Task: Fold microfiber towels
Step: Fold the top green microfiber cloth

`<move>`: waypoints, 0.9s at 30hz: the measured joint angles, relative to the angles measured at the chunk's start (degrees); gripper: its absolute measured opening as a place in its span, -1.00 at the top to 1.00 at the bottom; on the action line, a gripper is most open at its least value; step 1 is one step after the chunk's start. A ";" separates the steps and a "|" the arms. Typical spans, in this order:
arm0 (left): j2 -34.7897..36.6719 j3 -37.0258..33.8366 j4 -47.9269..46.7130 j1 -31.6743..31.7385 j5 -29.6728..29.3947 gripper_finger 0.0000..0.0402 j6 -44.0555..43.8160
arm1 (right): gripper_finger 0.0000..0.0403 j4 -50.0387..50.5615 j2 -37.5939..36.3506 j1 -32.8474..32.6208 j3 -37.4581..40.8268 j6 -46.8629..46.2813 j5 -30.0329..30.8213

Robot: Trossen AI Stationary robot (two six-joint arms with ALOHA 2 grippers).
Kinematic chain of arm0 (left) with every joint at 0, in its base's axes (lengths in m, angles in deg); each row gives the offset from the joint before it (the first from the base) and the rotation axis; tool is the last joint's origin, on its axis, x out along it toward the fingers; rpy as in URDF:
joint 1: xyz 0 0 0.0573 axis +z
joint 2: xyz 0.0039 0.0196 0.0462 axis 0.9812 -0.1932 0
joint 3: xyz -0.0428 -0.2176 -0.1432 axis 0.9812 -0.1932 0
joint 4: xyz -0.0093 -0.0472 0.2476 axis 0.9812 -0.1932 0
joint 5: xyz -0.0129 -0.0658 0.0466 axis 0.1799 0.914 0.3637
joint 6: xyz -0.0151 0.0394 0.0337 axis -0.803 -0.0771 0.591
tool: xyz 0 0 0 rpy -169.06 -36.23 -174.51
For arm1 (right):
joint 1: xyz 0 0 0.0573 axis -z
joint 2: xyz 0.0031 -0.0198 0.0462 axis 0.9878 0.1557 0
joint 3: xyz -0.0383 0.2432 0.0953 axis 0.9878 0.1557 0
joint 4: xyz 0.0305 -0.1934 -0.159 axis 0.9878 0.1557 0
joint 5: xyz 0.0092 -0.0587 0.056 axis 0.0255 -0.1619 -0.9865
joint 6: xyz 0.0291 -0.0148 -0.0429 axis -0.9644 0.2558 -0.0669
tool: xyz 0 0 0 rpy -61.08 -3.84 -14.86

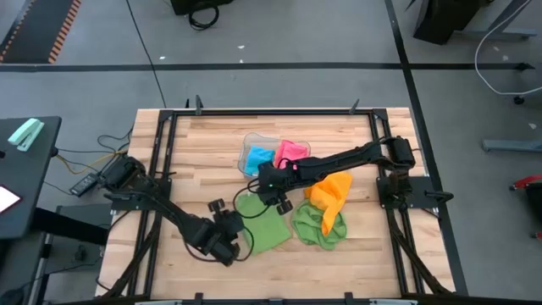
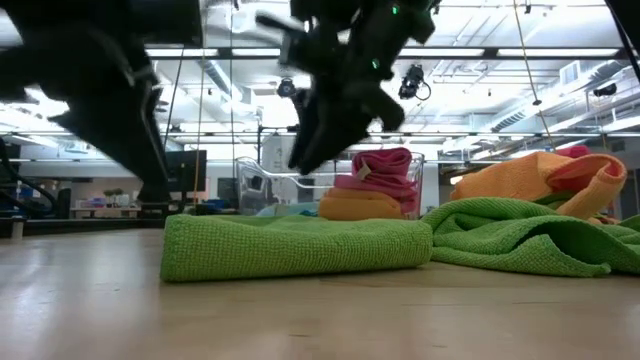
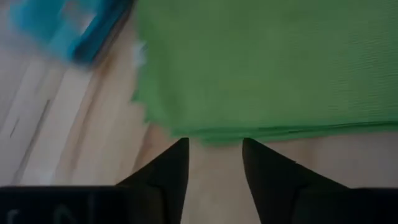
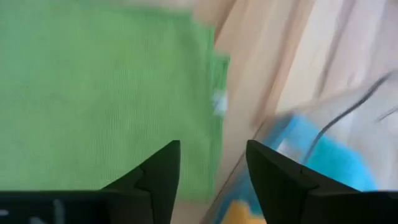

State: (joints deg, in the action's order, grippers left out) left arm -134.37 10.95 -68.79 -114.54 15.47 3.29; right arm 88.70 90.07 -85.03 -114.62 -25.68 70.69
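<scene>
- Green folded towel (image 1: 261,224) lies flat on your table (image 1: 364,263).
- Your left gripper (image 1: 227,244) is above its left edge, fingers parted, empty.
- Your right gripper (image 1: 273,193) is over its far edge, parted, empty.
- Beyond: crumpled green towel (image 1: 318,224), orange towel (image 1: 331,191), clear tray (image 1: 252,141).

Folded towel (image 1: 264,224): plain bright green. Crumpled towel (image 1: 318,225): same green. Draped towel (image 1: 331,191): orange. Towels in clear tray (image 1: 251,142): blue towel (image 1: 258,158), pink towel (image 1: 291,151). Table (image 1: 356,263): pale wood planks, black frame. Arms, fingers (image 3: 171,168): black.
</scene>
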 joint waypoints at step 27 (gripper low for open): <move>-9.77 0.31 22.27 -5.73 3.19 -0.39 32.10 | 0.01 -6.83 -1.62 -16.16 7.08 -17.31 0.86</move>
State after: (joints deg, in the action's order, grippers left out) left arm -144.14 11.27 -46.52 -120.27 18.65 35.39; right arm 81.87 88.45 -101.20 -107.53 -42.99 71.55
